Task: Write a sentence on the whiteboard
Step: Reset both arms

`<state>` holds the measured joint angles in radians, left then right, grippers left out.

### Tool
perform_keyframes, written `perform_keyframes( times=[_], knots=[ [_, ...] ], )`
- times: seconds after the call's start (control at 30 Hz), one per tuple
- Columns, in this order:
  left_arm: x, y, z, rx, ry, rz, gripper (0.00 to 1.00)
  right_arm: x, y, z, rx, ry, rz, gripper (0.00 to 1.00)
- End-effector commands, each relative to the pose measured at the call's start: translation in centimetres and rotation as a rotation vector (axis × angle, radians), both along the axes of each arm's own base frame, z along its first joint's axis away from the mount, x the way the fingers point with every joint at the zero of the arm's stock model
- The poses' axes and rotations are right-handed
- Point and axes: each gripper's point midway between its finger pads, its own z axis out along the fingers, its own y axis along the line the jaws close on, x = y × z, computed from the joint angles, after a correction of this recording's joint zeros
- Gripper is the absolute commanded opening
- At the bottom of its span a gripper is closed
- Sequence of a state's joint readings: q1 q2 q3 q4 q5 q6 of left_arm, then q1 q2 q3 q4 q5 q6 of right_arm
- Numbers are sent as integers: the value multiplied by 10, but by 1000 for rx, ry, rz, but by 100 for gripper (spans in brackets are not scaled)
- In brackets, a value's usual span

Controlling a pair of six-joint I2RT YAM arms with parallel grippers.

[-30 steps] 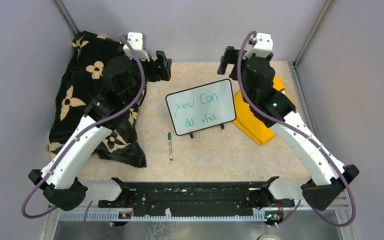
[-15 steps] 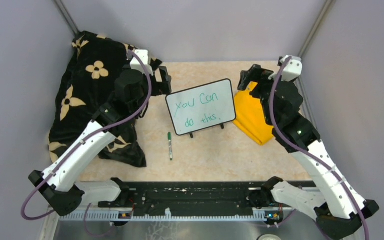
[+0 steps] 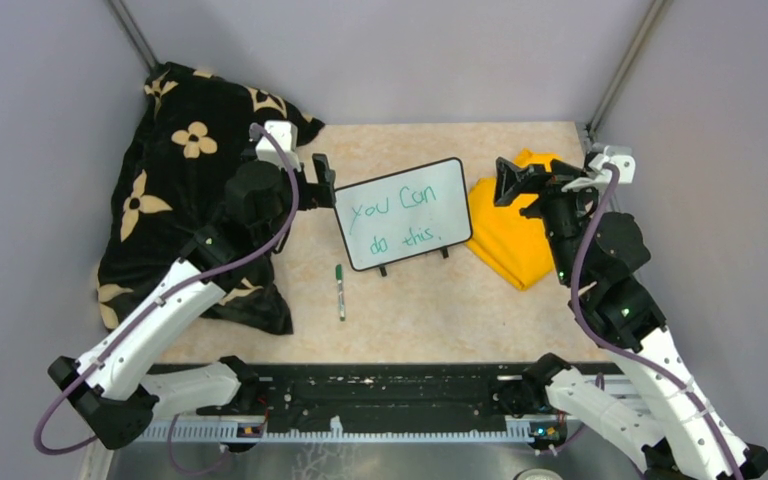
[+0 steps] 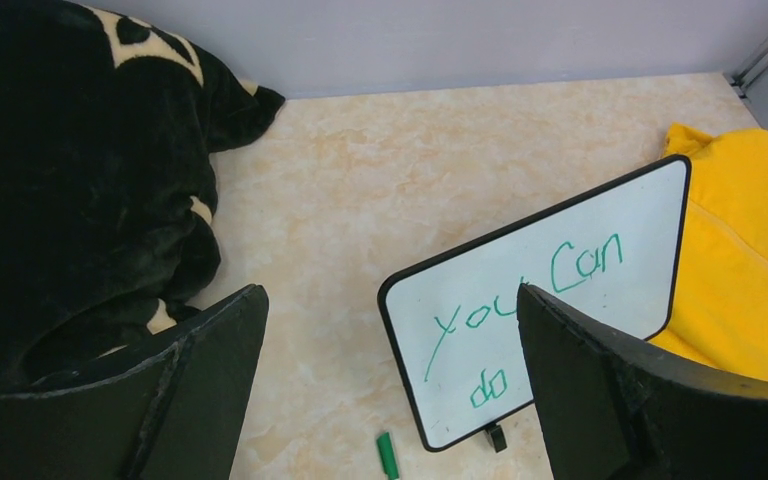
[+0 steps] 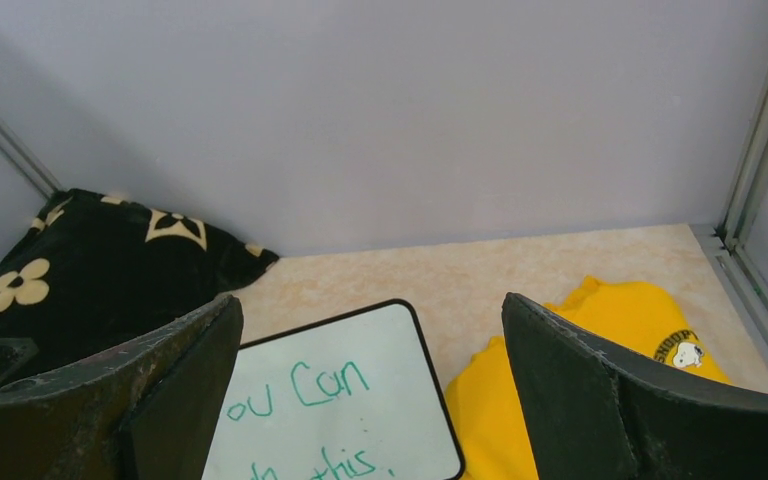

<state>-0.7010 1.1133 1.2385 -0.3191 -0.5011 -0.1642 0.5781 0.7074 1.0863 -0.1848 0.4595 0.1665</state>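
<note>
The whiteboard (image 3: 402,213) stands tilted on its small black feet in the middle of the table, with "you Can do this." written on it in green. It also shows in the left wrist view as the whiteboard (image 4: 600,230) and in the right wrist view as the whiteboard (image 5: 330,400). A green marker (image 3: 340,292) lies on the table in front of its left corner, its tip showing as the marker (image 4: 388,456). My left gripper (image 3: 319,182) (image 4: 390,295) hangs open just left of the board, holding nothing. My right gripper (image 3: 509,183) (image 5: 370,300) is open and empty to the board's right, over the yellow shirt.
A folded yellow shirt (image 3: 505,235) (image 4: 750,250) (image 5: 650,315) lies against the board's right side. A black blanket with cream flowers (image 3: 175,190) (image 4: 70,180) (image 5: 110,250) is heaped at the left. Grey walls close in the back and sides.
Both arms have drawn back from the far wall. The left gripper came down beside the board's left edge. The right gripper swung right and nearer, over the yellow shirt. Board and marker stayed put.
</note>
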Motion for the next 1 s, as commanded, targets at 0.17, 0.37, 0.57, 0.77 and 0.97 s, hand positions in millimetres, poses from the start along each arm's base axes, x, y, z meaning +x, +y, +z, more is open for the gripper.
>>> perform_keyframes(
  times=[0.17,0.37,0.57,0.77,0.97],
  knots=[
    [-6,5,10,4,-67,-12,99,0,6,9,-25,-50,33,98],
    [-8,0,23,-9,-84,-45,99,-2,3,14,-20,-59,28,98],
    [-11,-3,38,-38,-91,-65,99,-3,1,15,-12,-61,18,98],
    [-12,-4,43,-51,-100,-72,99,-1,0,11,-16,-54,8,98],
    [-13,-2,39,-54,-93,-64,99,0,1,8,-15,-47,11,98]
  ],
)
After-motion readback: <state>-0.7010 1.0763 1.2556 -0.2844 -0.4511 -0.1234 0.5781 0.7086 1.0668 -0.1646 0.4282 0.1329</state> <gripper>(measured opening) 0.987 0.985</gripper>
